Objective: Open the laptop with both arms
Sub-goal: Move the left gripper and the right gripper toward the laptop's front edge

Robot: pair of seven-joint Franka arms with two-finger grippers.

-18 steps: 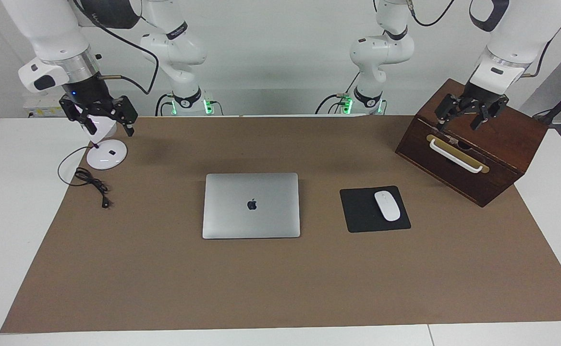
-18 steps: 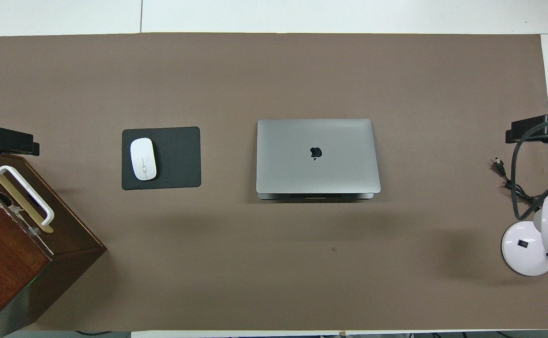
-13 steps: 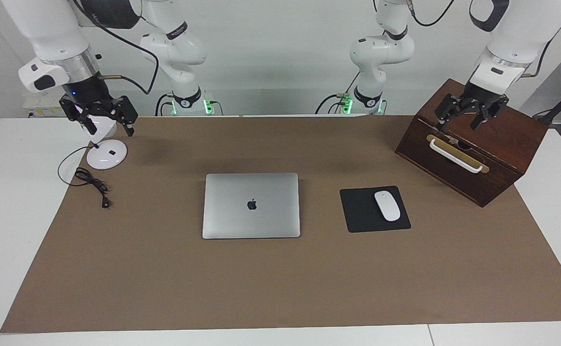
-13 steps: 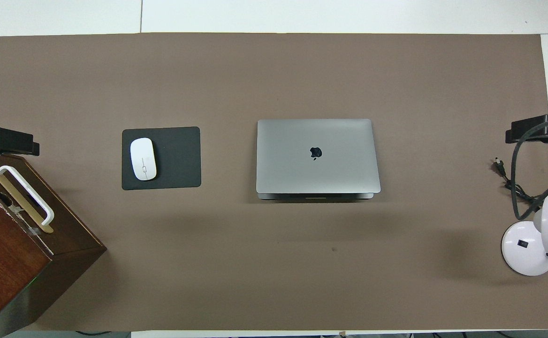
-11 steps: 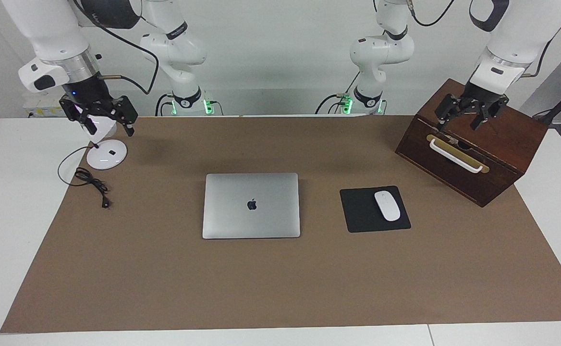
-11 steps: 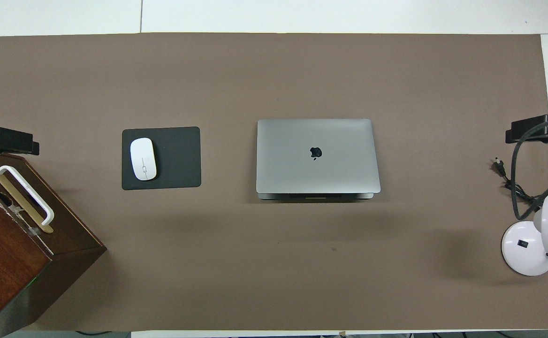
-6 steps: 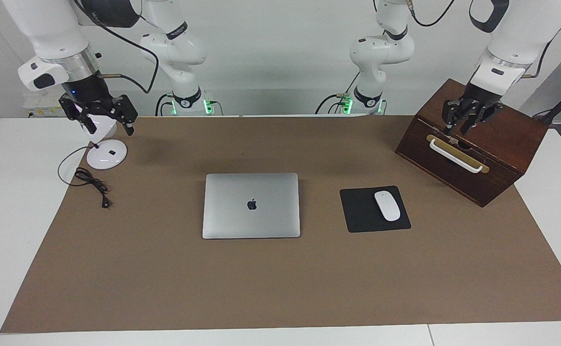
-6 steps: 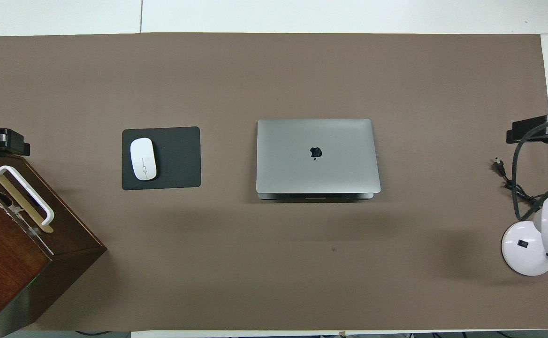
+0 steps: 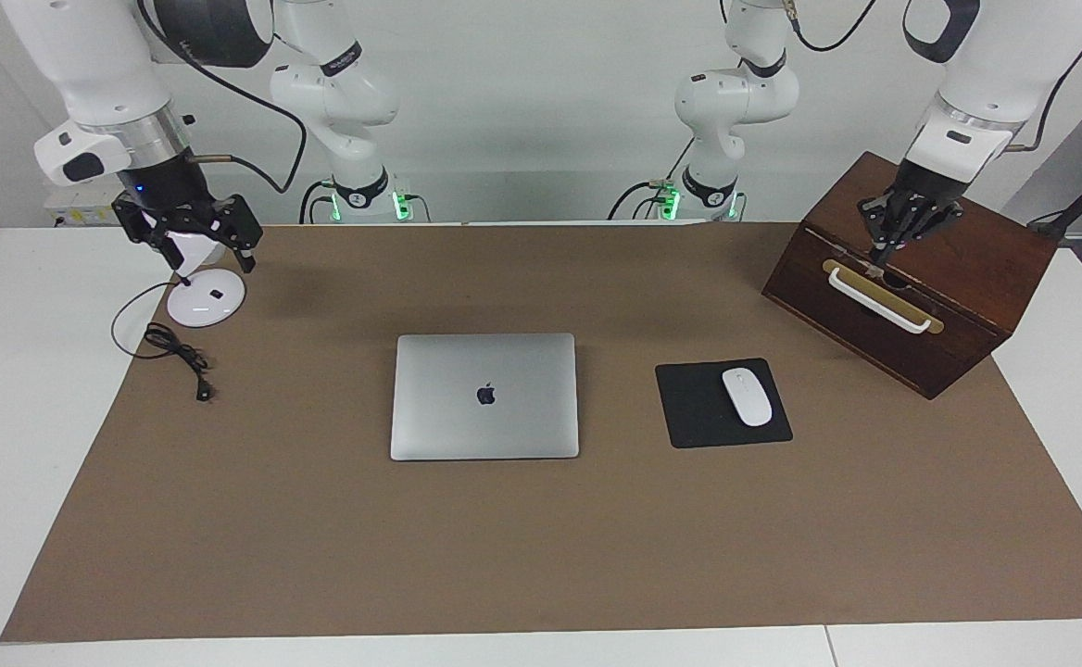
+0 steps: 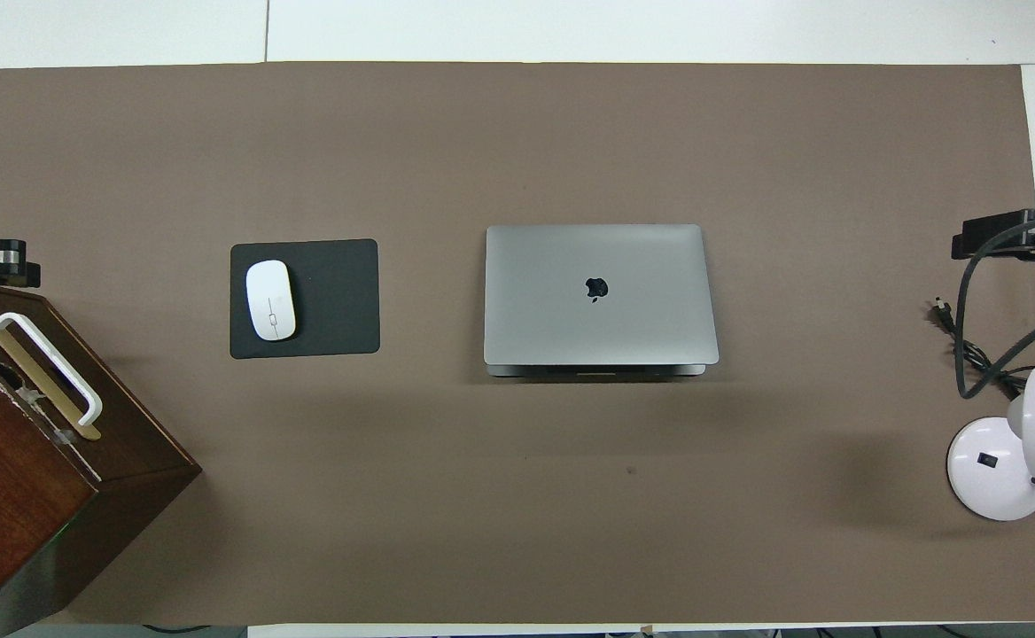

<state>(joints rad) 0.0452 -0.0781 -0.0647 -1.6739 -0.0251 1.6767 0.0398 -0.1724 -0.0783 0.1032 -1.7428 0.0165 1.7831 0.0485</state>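
Silver laptop (image 9: 484,396) closed, left end effector (image 9: 884,243) pinched empty, right end effector (image 9: 191,233) spread empty.

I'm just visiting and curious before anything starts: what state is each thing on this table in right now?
laptop: shut, lying flat, untouched.
wooden drawer box: drawer closed.
mouse: resting on the black mouse pad.
desk lamp: standing, cord unplugged on the table.
left gripper: over the drawer box, fingers shut, holding nothing.
right gripper: over the lamp, fingers open, holding nothing.
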